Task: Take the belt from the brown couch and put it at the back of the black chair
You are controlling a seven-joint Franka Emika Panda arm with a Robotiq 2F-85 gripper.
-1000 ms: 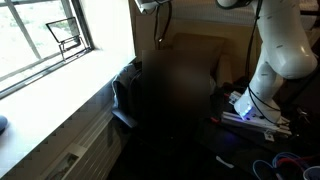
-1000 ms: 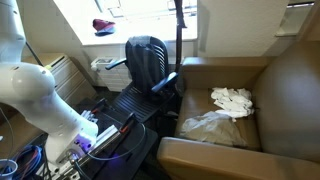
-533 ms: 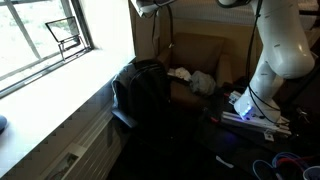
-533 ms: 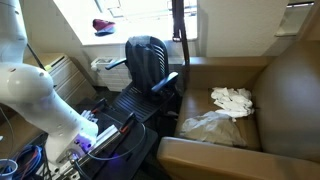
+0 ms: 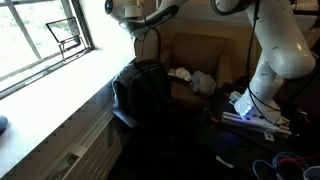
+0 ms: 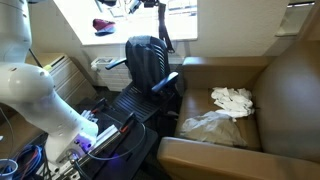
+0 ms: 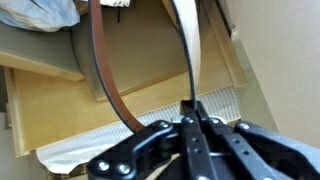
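Dangling in two limp strands below the end effector (image 7: 190, 118) clamped around it, the thin dark-brown leather belt (image 7: 97, 60) seems light, floppy and swing-prone.

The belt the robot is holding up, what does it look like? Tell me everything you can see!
The long, thin belt looks dark brown and leathery in the wrist view. The robot's gripper pinches it, and it bends into a loop with two strands. In an exterior view it dangles in the air, its lower end close to the top of the black padded chair. I cannot tell whether it touches the chair. No buckle can be made out.
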